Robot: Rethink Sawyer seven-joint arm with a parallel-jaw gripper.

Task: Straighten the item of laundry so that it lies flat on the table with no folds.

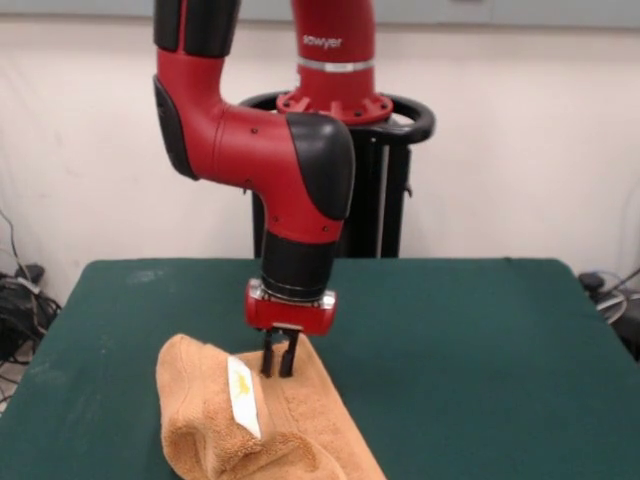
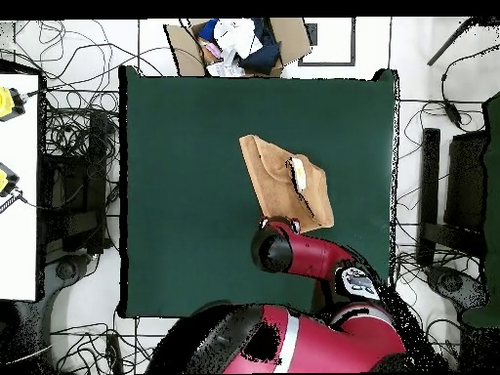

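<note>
The orange-tan towel (image 1: 290,420) lies bunched and folded on the green table (image 1: 460,340) at the front left, running off the picture's bottom edge. Its white label (image 1: 243,396) faces up on a raised fold. My gripper (image 1: 279,368) points straight down over the towel's far part, just right of the label. Its two fingers stand close together with their tips in the cloth. In the overhead view the towel (image 2: 278,181) lies right of the table's (image 2: 186,176) middle, folded into a slanted strip, with the label (image 2: 300,174) near its right edge. My arm hides the gripper there.
The robot's pedestal (image 1: 380,200) stands behind the table's far edge. In the overhead view a cardboard box of clothes (image 2: 239,44) sits beyond the table's top edge. Cables lie on the floor all around, and a white bench (image 2: 18,186) stands at the left.
</note>
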